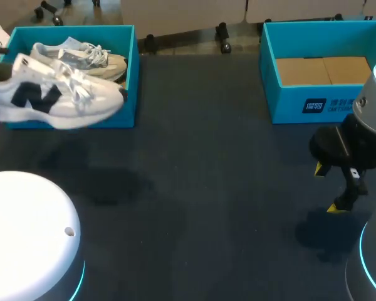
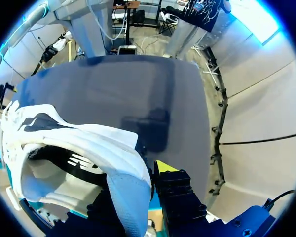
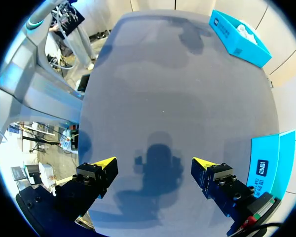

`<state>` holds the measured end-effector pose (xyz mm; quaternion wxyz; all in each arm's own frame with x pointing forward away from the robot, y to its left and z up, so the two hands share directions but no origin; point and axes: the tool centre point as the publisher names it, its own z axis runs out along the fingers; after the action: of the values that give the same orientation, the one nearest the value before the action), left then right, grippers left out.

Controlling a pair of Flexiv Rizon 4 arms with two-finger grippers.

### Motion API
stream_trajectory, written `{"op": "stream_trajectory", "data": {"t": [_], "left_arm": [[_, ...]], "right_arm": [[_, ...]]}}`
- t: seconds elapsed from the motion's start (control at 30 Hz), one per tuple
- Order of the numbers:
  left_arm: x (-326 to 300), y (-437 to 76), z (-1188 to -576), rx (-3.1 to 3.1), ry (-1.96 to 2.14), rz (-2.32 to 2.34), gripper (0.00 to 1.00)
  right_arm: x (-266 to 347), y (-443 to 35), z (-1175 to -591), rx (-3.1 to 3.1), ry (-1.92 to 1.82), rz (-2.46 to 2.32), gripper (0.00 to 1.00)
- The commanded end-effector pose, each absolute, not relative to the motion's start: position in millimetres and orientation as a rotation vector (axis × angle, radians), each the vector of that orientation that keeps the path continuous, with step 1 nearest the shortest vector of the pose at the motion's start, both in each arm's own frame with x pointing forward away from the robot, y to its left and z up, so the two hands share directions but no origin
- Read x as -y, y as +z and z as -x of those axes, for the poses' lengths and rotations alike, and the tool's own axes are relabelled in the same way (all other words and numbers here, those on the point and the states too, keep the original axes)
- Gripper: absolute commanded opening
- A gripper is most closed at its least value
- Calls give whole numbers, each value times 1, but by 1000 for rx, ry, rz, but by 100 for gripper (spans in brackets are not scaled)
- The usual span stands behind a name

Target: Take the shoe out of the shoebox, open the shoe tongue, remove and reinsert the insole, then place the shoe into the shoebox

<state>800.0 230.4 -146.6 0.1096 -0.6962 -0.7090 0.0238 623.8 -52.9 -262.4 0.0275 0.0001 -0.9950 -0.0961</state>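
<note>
Left fingers point(image 2: 164, 167) grip the white shoe point(image 1: 50, 94) by its heel; I see it at upper left, over the shoebox point(image 1: 133, 69). My right fingers point(image 3: 104, 165) stand spread above the bench point(image 1: 207, 188).

Was a robotics lab — left arm point(image 1: 25, 235), right arm point(image 1: 371, 108) over a dark bench table point(image 1: 207, 188), teal left shoebox point(image 1: 131, 66) and right shoebox point(image 1: 288, 108) staged.
</note>
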Motion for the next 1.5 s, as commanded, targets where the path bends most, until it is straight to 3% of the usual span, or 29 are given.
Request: {"op": "stream_trajectory", "data": {"t": [0.03,0.8,1.5], "left_arm": [[-205,-145,-754,2161,-180,2162,0],[-205,-145,-754,2161,-180,2162,0],[-84,-213,-711,2152,-107,2024,0]], "right_arm": [[53,-264,-624,3074,-294,-1,100],[53,-264,-624,3074,-294,-1,100],[53,-264,-624,3074,-294,-1,100]]}}
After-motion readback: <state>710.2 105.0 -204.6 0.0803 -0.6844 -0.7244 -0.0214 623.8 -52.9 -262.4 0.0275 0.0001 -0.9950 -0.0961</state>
